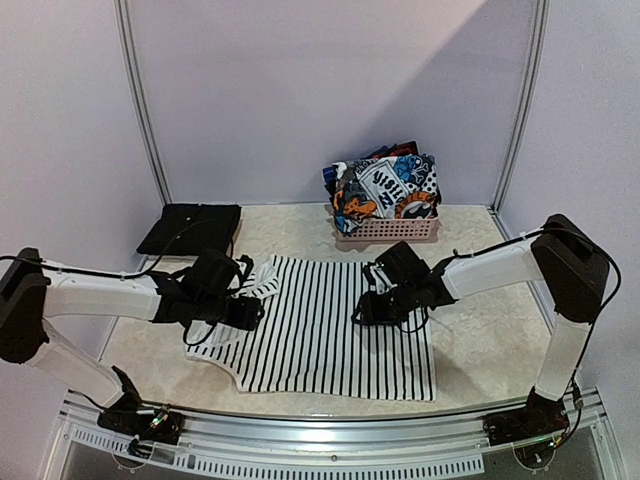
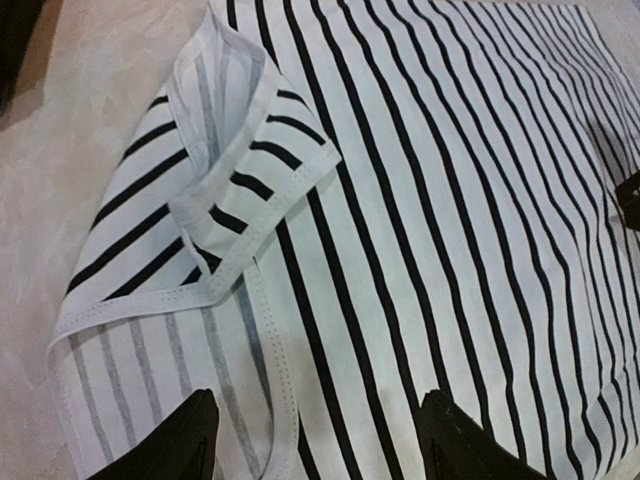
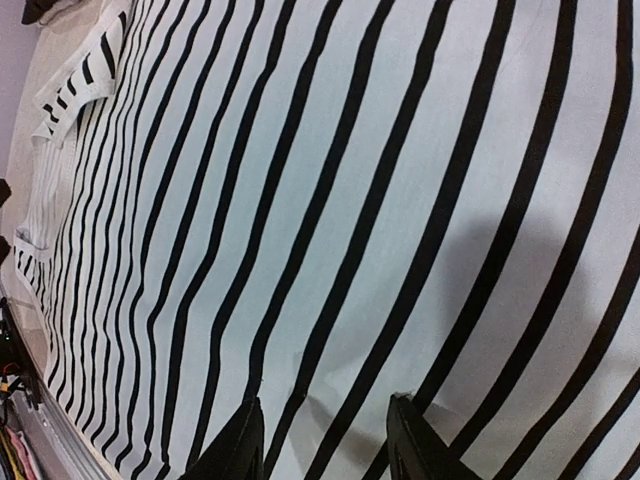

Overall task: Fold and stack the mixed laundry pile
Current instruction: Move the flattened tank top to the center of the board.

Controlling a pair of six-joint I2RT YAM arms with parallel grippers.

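The white striped garment [image 1: 320, 330] lies spread flat on the counter [image 1: 480, 340] between the two arms, its stripes running front to back. Along its left edge a sleeve [image 2: 240, 190] is folded in over the body, the hemmed cuff lying on top of the stripes.

The left gripper [image 1: 250, 308] sits low over that left edge, near the folded sleeve. In the left wrist view its jaws stand wide apart with only flat cloth between them, nothing held. The right gripper [image 1: 362, 312] hangs over the right half of the same garment. In the right wrist view its jaws are parted by a narrower gap, and they too hold nothing; whether the tips touch the cloth cannot be told.

At the back of the counter a pink basket [image 1: 390, 230] holds the graphic-print garment [image 1: 385, 185], bunched up above its rim. A black garment [image 1: 190, 228] lies folded flat at the back left, well apart from the basket
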